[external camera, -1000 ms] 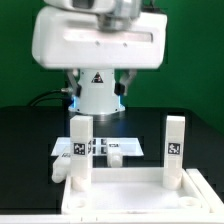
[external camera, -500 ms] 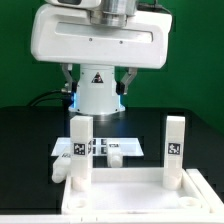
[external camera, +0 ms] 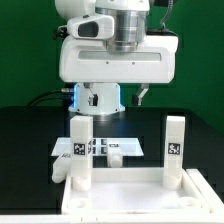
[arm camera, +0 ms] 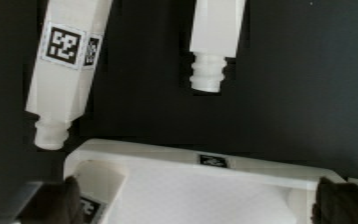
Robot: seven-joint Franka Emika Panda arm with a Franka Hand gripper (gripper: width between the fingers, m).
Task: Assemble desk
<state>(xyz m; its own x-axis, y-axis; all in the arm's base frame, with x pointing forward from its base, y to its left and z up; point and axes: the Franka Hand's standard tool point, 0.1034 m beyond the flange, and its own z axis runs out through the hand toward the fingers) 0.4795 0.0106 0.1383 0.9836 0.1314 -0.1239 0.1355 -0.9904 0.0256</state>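
The desk's white rimmed tabletop [external camera: 125, 197] lies at the front of the black table. Two white square legs with tag stickers, one [external camera: 80, 150] on the exterior view's left and one [external camera: 175, 150] on its right, look upright at its far side. In the wrist view two other legs, lying on the table [arm camera: 66, 60] [arm camera: 213, 40], show bare threaded ends. One end almost meets the tabletop [arm camera: 194, 185]; the other stops a gap short of it. Whether either upright leg sits in a socket I cannot tell. My gripper [external camera: 115, 100] [arm camera: 206, 205] hangs high above, open and holding nothing, its dark fingers [arm camera: 55, 205] wide apart over the tabletop.
The marker board [external camera: 112, 148] lies flat behind the legs. The big white robot base [external camera: 98, 92] with a triangle sticker stands at the back. Another white leg lies beside the left leg. Green walls ring the black table [external camera: 25, 140].
The hand has moved toward the exterior view's right and lower in that picture, with more of the wrist showing above it. The jaws stayed open. The desk parts have not moved.
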